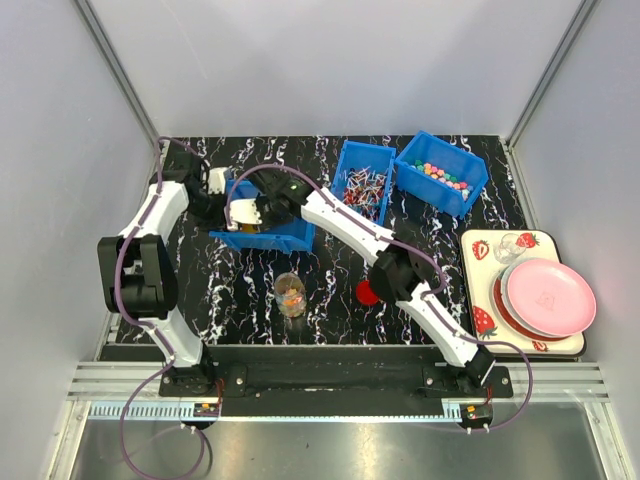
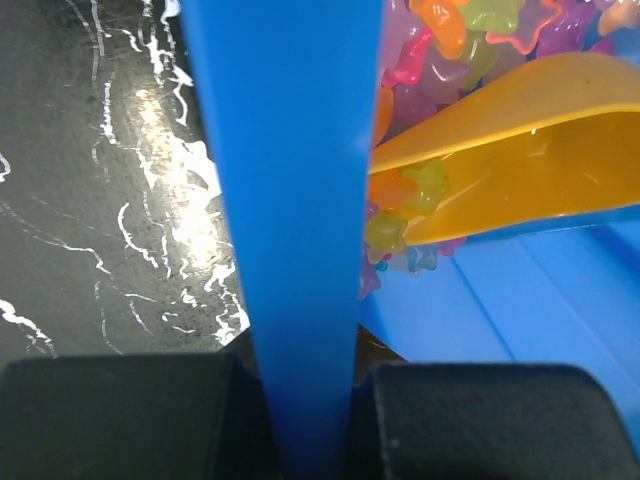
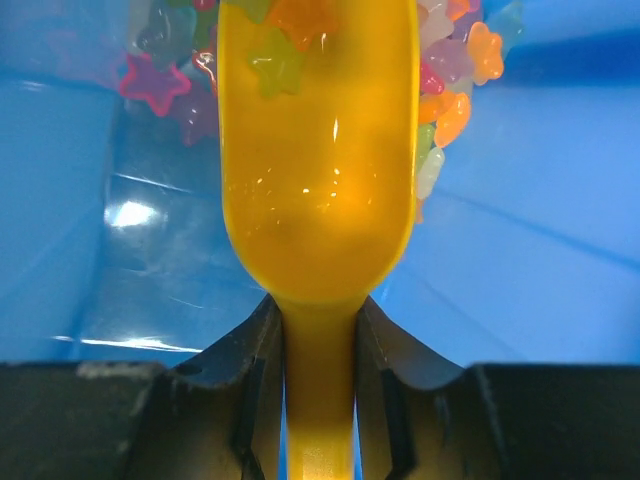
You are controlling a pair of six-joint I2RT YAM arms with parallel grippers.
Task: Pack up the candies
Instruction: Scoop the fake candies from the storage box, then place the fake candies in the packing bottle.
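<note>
Two grippers share the work: the left gripper (image 2: 305, 405) clamps the wall of the blue bin (image 2: 290, 200), likely steadying it, while the right gripper (image 3: 318, 390) pinches the yellow scoop (image 3: 318, 200) by its handle, bowl among the candies (image 3: 484, 50) heaped inside.

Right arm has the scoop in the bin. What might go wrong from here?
1. Few candies sit at the tip of the scoop; lifting now may bring little or spill some.
2. The jar looks narrow, so pouring may miss it.
3. The left gripper only pinches the bin by its wall; a hard push might shift it.
</note>
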